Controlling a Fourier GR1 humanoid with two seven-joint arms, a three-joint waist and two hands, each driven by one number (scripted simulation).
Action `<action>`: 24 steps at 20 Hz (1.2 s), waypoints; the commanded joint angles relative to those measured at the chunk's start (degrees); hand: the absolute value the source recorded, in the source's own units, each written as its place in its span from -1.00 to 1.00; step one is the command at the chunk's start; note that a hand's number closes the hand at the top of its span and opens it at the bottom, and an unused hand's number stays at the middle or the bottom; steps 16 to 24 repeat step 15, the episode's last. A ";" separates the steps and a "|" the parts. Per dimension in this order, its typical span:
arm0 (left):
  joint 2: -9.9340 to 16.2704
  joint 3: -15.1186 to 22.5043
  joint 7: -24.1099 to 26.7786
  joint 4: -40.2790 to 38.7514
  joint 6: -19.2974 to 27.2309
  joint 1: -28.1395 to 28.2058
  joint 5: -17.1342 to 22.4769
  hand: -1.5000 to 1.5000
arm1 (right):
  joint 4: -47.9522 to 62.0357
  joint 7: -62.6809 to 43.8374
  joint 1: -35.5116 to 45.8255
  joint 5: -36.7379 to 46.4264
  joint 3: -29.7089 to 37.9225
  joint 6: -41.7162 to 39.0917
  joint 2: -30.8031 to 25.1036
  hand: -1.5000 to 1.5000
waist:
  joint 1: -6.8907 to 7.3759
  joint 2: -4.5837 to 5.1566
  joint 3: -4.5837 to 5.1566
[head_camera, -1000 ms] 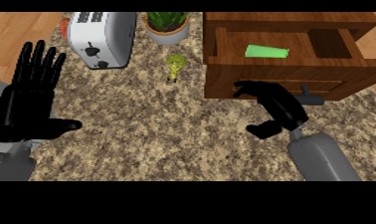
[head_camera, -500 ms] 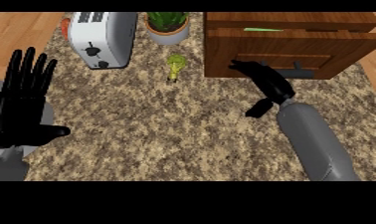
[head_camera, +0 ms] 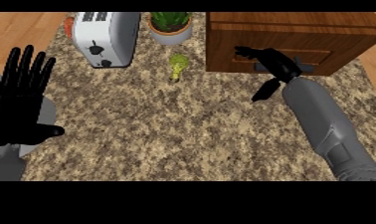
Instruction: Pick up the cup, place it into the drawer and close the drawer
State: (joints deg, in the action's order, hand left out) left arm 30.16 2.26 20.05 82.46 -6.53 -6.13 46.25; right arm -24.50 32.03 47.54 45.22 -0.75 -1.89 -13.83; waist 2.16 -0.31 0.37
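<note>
You see the wooden drawer unit point(head_camera: 290, 39) with its drawer point(head_camera: 283, 60) flush shut; the cup is out of sight. Your right hand point(head_camera: 273, 63) rests straight fingers against the drawer front, holding nothing. Well left of the unit, your left hand point(head_camera: 23, 98) rests open. The toaster point(head_camera: 106, 36), potted plant point(head_camera: 170, 25) and small green item point(head_camera: 178, 63) stand left of the unit.

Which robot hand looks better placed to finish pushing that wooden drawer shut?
The right robot hand: its fingers lie against the drawer front by the handle, and the drawer looks nearly or fully shut. The left robot hand rests open at the view's left edge, on the near side of the toaster.
</note>
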 commanded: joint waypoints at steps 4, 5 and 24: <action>-0.82 -0.42 1.14 -0.71 -2.42 0.61 -0.54 -1.00 | 11.03 -1.08 7.28 0.13 3.24 0.03 -3.29 -1.00 | 2.00 1.88 -0.50; -0.15 0.38 -2.26 2.15 0.13 -0.76 -0.45 -1.00 | 11.21 1.28 7.61 -0.34 3.89 -1.20 -6.22 -1.00 | 2.15 1.90 -0.59; -2.44 0.64 1.88 -3.38 -0.38 -2.77 -4.11 -1.00 | 14.50 3.37 8.47 -0.17 4.27 -0.73 -6.96 -1.00 | 2.56 2.69 -0.56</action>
